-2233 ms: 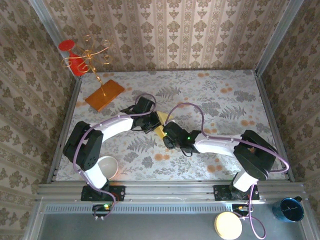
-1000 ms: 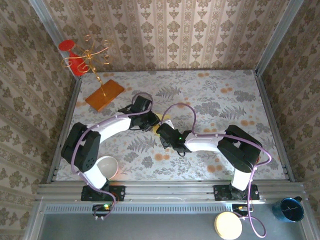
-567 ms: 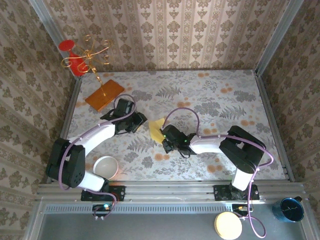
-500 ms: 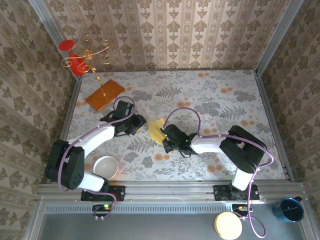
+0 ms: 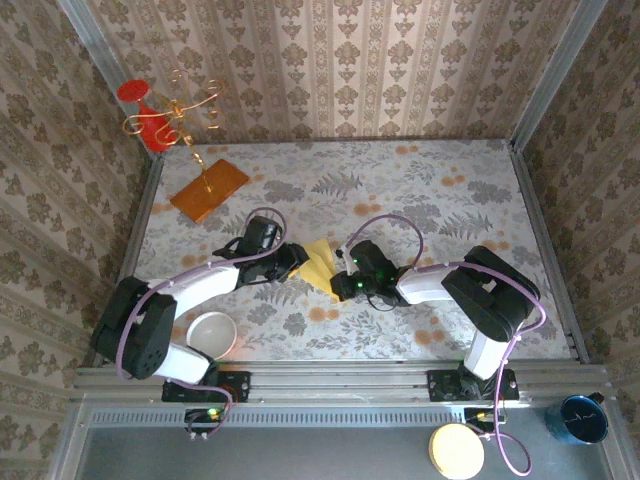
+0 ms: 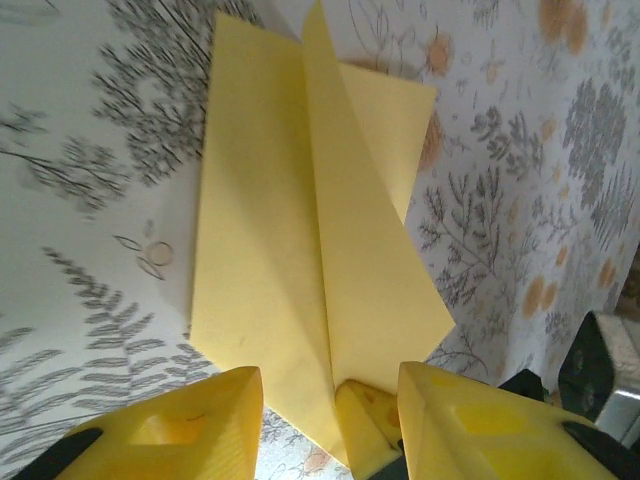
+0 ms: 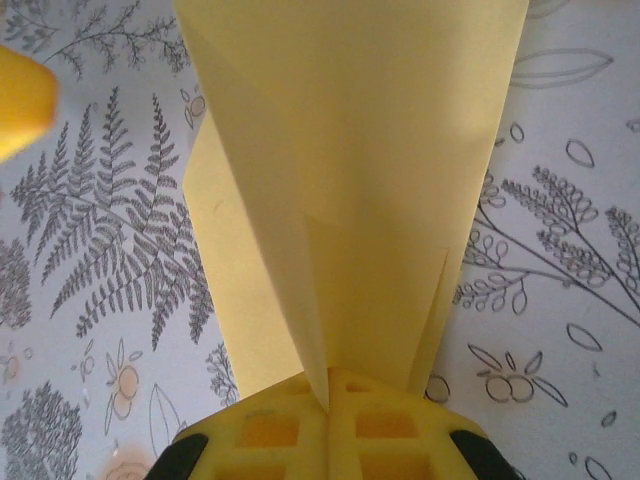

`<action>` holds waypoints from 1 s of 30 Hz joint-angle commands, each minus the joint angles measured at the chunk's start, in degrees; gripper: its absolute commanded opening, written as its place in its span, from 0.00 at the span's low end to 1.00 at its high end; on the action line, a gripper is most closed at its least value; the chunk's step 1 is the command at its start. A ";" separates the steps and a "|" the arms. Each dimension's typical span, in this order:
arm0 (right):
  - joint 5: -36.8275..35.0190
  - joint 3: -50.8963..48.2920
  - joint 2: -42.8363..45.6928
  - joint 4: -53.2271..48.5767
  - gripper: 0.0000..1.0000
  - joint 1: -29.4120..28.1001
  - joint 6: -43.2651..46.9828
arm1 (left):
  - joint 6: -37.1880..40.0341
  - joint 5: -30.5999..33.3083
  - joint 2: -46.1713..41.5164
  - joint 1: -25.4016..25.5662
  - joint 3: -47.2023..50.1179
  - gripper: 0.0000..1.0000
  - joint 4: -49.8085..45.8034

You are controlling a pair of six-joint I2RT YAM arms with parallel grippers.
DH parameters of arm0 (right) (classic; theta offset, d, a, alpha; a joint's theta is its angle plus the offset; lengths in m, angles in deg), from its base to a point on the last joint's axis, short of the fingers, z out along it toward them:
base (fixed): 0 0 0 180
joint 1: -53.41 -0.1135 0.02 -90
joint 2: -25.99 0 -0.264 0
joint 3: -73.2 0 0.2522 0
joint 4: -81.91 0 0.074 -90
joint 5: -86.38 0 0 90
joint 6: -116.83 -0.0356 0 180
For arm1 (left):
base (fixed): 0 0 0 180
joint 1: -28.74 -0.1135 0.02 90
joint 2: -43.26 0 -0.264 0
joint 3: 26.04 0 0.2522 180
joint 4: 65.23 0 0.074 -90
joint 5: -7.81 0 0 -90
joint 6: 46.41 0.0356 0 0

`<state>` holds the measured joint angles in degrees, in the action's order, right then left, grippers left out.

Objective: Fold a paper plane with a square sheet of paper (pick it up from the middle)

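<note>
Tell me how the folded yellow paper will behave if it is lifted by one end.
Probably floppy: the paper is thin, and one flap stands up along the crease. Likely very light, so the right gripper pinching its end could drag it easily.

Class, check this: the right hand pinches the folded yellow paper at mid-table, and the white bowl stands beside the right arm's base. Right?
One slip: the white bowl stands beside the left arm's base, as the top view shows. The right hand does pinch the folded yellow paper at mid-table.
</note>
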<state>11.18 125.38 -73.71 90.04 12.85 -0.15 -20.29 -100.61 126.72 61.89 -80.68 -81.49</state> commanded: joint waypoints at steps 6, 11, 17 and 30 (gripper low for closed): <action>8.87 -2.98 -1.59 6.57 0.06 3.45 -4.61 | 1.34 -3.51 5.66 1.81 -3.66 0.38 3.79; 10.36 -3.34 -2.44 7.70 0.06 4.23 -5.34 | 4.17 -3.44 7.89 3.25 -5.91 0.43 1.56; 11.46 -3.78 -2.67 8.83 0.07 4.95 -6.22 | 7.77 -1.89 10.12 4.26 -8.21 0.43 -1.77; 12.18 -3.17 -3.62 8.46 0.08 5.40 -6.78 | 10.24 -1.22 14.91 4.81 -12.17 0.47 -5.73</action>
<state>22.59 122.25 -75.92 98.85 18.04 -6.46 -12.05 -102.88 140.75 66.20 -90.60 -84.13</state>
